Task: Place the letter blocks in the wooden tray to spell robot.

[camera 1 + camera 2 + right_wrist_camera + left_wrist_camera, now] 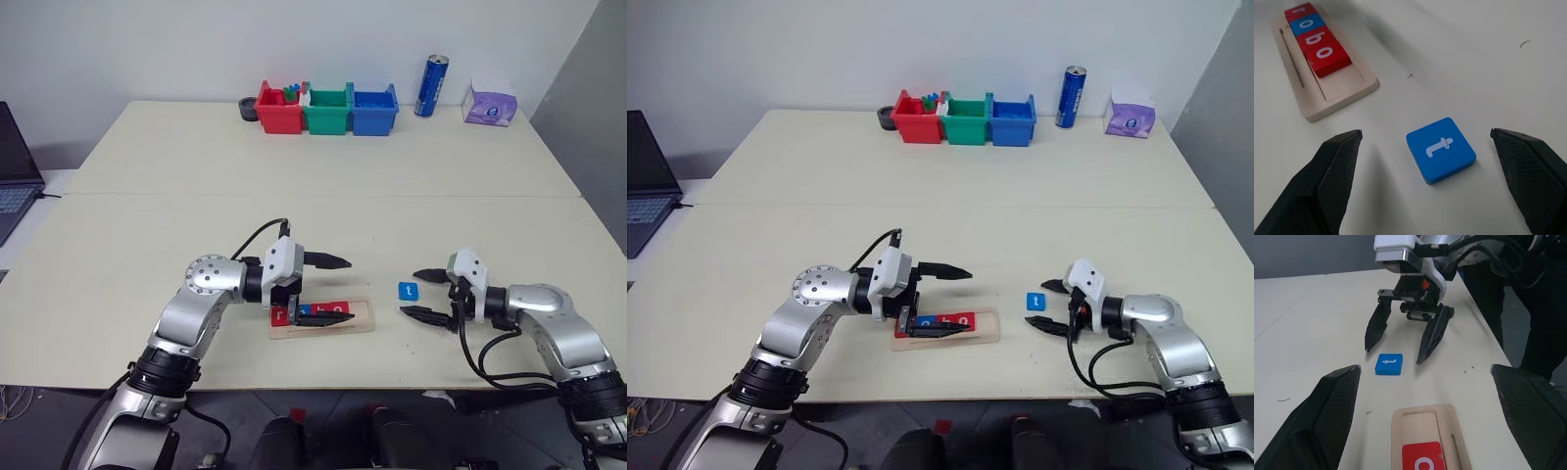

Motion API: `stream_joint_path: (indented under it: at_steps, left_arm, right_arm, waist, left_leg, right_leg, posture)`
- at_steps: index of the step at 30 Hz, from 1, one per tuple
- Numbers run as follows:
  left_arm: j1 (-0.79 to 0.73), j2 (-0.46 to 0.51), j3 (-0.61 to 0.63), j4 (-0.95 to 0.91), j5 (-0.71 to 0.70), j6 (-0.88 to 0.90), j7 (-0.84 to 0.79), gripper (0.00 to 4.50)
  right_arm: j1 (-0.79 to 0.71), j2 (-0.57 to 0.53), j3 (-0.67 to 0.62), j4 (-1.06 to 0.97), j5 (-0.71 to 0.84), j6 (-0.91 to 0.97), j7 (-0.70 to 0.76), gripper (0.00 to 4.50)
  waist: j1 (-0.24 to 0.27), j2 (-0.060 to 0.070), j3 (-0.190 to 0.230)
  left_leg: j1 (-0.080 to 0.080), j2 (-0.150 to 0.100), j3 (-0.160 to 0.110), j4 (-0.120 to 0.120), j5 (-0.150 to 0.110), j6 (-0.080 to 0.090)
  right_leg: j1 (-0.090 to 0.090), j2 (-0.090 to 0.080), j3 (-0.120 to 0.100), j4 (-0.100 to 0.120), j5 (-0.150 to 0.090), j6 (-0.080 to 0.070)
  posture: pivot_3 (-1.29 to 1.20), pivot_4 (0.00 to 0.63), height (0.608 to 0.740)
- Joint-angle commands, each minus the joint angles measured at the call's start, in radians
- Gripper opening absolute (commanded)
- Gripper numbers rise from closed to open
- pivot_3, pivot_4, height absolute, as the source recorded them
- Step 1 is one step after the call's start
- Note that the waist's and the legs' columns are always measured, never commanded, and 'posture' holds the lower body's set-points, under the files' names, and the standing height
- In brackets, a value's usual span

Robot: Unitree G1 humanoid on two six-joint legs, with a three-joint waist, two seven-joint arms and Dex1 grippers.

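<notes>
Straddling the blue t block (1441, 149) with its fingers spread wide and nothing held, the right gripper (428, 294) could nudge the flat tile askew if one fingertip lands first. Beyond it the wooden tray (1337, 95) holds r, o, b, o in a row, its last slot bare. The left gripper (328, 286), also spread and empty, hovers over that tray and might block the placement.

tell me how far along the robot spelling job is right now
Done: four blocks, r, o, b, o, already sit in a row in the wooden tray. In hand: nothing is held yet; the open right gripper brackets the blue t block, which lies flat on the table. The left gripper is open over the tray. Left: grasp the t and set it after the last o.
</notes>
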Motion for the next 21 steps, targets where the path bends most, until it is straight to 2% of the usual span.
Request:
stream_joint_path:
  at_steps: [1, 10, 14, 19, 20, 21]
  left_arm:
    - [-0.019, -0.004, -0.005, -0.033, -0.011, -0.001, -0.003, 4.50]
    - [-0.024, -0.001, -0.006, -0.030, -0.009, -0.002, -0.007, 4.50]
    - [-0.025, 0.000, -0.006, -0.028, -0.008, -0.003, -0.008, 4.50]
    - [-0.028, -0.003, -0.006, -0.024, -0.007, -0.005, -0.008, 4.50]
    - [-0.028, -0.004, -0.007, -0.024, -0.007, -0.006, -0.008, 4.50]
    - [-0.026, -0.004, -0.007, -0.024, -0.007, -0.007, -0.008, 4.50]
  right_arm:
    - [-0.032, 0.004, -0.003, 0.014, -0.006, -0.026, 0.009, 4.47]
    - [-0.065, 0.024, 0.001, 0.075, -0.020, -0.025, 0.013, 4.47]
    - [-0.061, 0.022, -0.001, 0.072, -0.016, -0.022, 0.018, 3.55]
    - [-0.054, 0.013, 0.003, 0.064, -0.028, -0.033, 0.026, 1.71]
    - [-0.053, 0.011, 0.000, 0.060, -0.026, -0.031, 0.028, 1.44]
    - [-0.051, 0.010, -0.002, 0.055, -0.025, -0.029, 0.029, 1.46]
  waist:
    - [0.000, 0.000, 0.000]
    - [0.000, 0.000, 0.000]
    - [0.000, 0.000, 0.000]
    - [0.000, 0.000, 0.000]
    - [0.000, 0.000, 0.000]
    - [0.000, 0.000, 0.000]
  left_leg:
    - [0.000, 0.000, 0.000, 0.000, 0.000, 0.000]
    - [0.000, 0.000, 0.000, 0.000, 0.000, 0.000]
    - [0.000, 0.000, 0.000, 0.000, 0.000, 0.000]
    - [0.000, 0.000, 0.000, 0.000, 0.000, 0.000]
    - [0.000, 0.000, 0.000, 0.000, 0.000, 0.000]
    - [0.000, 0.000, 0.000, 0.000, 0.000, 0.000]
  right_leg:
    - [0.000, 0.000, 0.000, 0.000, 0.000, 0.000]
    - [0.000, 0.000, 0.000, 0.000, 0.000, 0.000]
    - [0.000, 0.000, 0.000, 0.000, 0.000, 0.000]
    - [0.000, 0.000, 0.000, 0.000, 0.000, 0.000]
    - [0.000, 0.000, 0.000, 0.000, 0.000, 0.000]
    - [0.000, 0.000, 0.000, 0.000, 0.000, 0.000]
  posture:
    - [0.00, 0.150, 0.740]
    - [0.00, 0.150, 0.740]
    - [0.00, 0.150, 0.740]
    - [0.00, 0.150, 0.740]
    - [0.00, 0.150, 0.740]
    - [0.00, 0.150, 0.740]
